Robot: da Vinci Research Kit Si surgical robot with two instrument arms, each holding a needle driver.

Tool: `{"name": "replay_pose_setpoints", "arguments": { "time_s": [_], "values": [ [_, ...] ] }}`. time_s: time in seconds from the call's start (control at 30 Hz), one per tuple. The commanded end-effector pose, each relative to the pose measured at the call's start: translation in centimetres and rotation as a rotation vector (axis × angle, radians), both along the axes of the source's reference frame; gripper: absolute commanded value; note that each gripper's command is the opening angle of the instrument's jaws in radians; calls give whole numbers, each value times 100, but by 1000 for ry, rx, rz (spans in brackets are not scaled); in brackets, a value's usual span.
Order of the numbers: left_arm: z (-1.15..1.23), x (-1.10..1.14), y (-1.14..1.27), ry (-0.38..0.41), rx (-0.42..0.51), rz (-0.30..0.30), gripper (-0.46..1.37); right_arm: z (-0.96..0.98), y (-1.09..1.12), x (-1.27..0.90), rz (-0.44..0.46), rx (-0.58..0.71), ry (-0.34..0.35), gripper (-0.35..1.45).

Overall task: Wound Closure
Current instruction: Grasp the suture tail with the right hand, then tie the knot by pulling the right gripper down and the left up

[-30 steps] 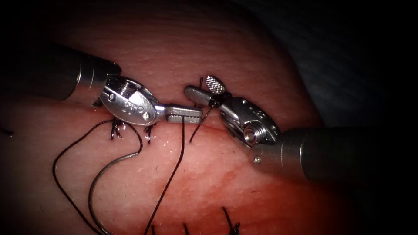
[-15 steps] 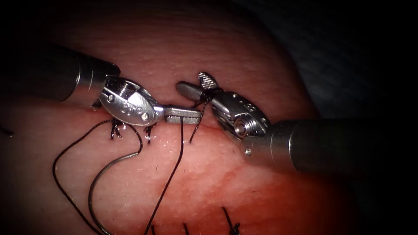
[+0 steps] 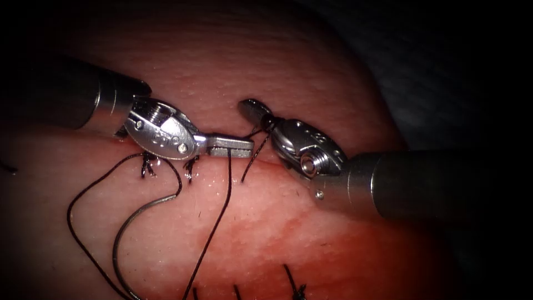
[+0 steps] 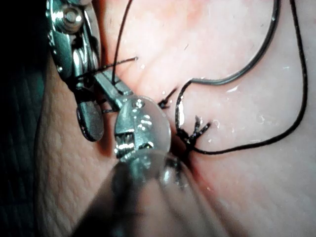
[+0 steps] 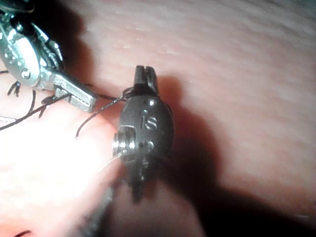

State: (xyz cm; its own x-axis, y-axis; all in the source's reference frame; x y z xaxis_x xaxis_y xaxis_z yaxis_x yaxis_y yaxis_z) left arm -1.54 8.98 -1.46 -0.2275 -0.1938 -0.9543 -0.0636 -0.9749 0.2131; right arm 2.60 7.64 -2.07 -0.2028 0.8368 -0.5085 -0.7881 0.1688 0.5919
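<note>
Between my two tools, over the cut in the tissue (image 3: 288, 222), a short stretch of thread (image 3: 222, 205) runs across. My left tool (image 3: 230, 146) has its fingers clenched on the thread, which drops straight from them and trails off below across the tissue. My right tool (image 3: 256, 113), just beside those fingers on the right, has closed since a second ago, when its fingers stood apart; they are now clamped on a short cut end of thread (image 3: 252, 161) close by the knot, and the thread just under them runs down into the tissue. The needle (image 3: 133, 222) is held by neither tool: it lies flat on the tissue below the left fingers, left of the hanging thread, not in the tissue, its curve arching upward. Two tied stitches (image 3: 147, 165) sit directly under the left tool's wrist. From the left wrist camera I see the left tool (image 4: 116, 94) pinching the thread (image 4: 296, 89), with the needle (image 4: 247, 69) resting beyond it.
</note>
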Motion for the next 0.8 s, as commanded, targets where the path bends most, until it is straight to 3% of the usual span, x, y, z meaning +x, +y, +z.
{"name": "replay_pose_setpoints", "arguments": {
  "time_s": [0.03, 0.47, 0.8],
  "values": [
    [0, 0, 0, 1, 3, 10, -35, -1, 0, -1, -2, -3, -8, -35],
    [6, 16, 24, 15, 30, -4, -35, -45, -15, 6, -51, -87, -29, -35],
    [-1, 23, 55, 17, 52, -13, -35, -61, -37, 8, -83, -131, -39, -35]
  ]
}}
